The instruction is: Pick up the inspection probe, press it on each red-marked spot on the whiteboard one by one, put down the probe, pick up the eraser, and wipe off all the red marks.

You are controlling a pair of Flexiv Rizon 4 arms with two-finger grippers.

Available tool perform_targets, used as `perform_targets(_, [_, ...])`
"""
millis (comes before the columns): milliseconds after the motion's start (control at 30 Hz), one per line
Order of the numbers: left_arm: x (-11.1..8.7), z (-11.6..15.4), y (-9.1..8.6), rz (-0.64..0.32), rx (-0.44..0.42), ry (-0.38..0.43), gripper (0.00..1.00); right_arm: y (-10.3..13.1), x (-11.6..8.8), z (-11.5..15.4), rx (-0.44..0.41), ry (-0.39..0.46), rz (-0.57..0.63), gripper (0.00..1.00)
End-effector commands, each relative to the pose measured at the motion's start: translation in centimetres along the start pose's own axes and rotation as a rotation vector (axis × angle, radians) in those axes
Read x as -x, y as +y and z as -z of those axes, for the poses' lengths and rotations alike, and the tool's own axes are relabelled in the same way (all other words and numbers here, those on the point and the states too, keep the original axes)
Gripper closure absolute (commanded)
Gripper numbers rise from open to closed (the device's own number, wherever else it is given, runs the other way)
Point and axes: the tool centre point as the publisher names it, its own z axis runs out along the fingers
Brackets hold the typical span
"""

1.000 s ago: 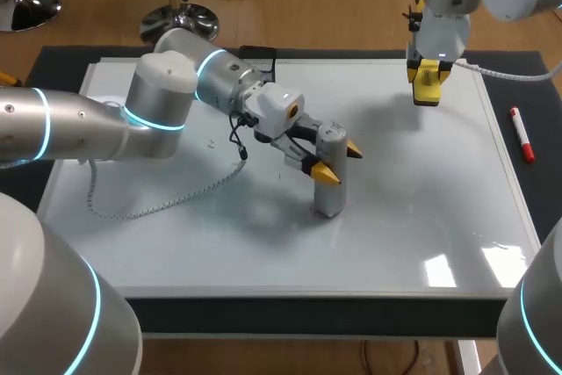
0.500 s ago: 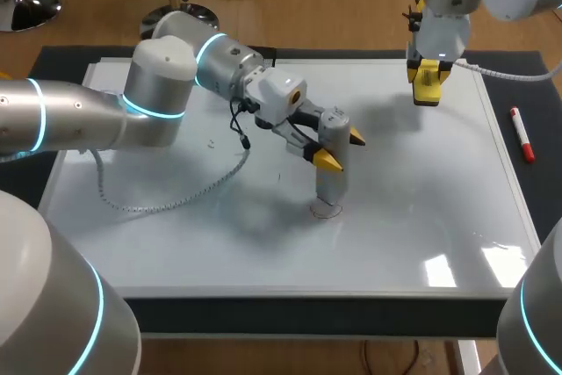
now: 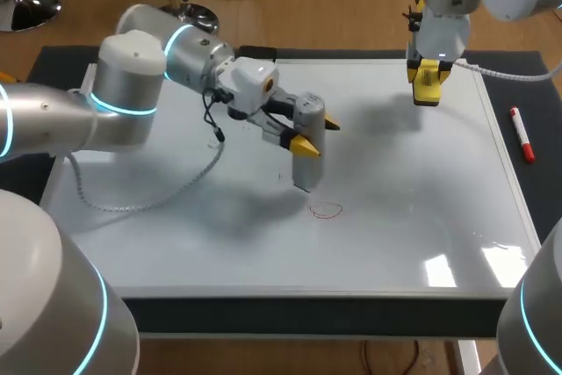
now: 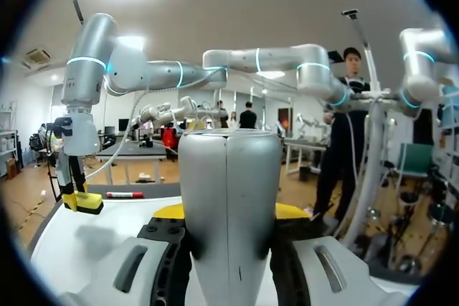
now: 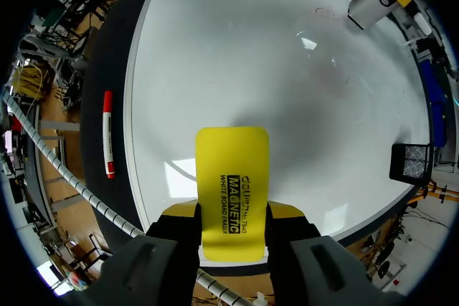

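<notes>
While hanging over the whiteboard (image 3: 421, 208) left of its centre: left gripper (image 3: 316, 135) clenched on the grey inspection probe (image 3: 302, 171), one yellow tip on each side of the body. Probe near upright, lower end pointing down at the board, upper end above the fingers. Small red ring mark (image 3: 326, 210) on the board just beside the probe's lower end, toward the right arm's side; end not on the ring. The end is clear of the board. Left wrist view: probe body filling the gap between the fingers, pressed from both sides.

Right gripper (image 3: 428, 76) above the far right part of the board, grasping the yellow eraser (image 5: 232, 177) between its two fingers. Eraser clear of the surface, shadow on the board below.

Red marker (image 3: 522, 134) on the dark mat (image 3: 537, 111), just beside the board's right edge. Grey cable (image 3: 149, 204) from the left arm trailing across the board's left part.
</notes>
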Motion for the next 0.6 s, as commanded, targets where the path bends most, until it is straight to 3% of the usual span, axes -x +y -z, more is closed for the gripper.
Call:
perform_targets(33, [-1.0, 2.0, -0.8, 0.0, 0.002, -0.045, 1.0, 0.0, -0.1, 0.1, -0.001, 0.002, 0.003, 1.0])
perform_targets(333, [-0.1, 5.7, -0.8, 0.005, -0.002, -0.119, 1.0, 0.0, -0.1, 0.1, -0.001, 0.002, 0.003, 1.0])
perform_targets(600, [2.0, 9.0, -0.6, 0.031, 0.0, -0.176, 1.0, 0.0, -0.1, 0.1, -0.001, 0.002, 0.003, 1.0])
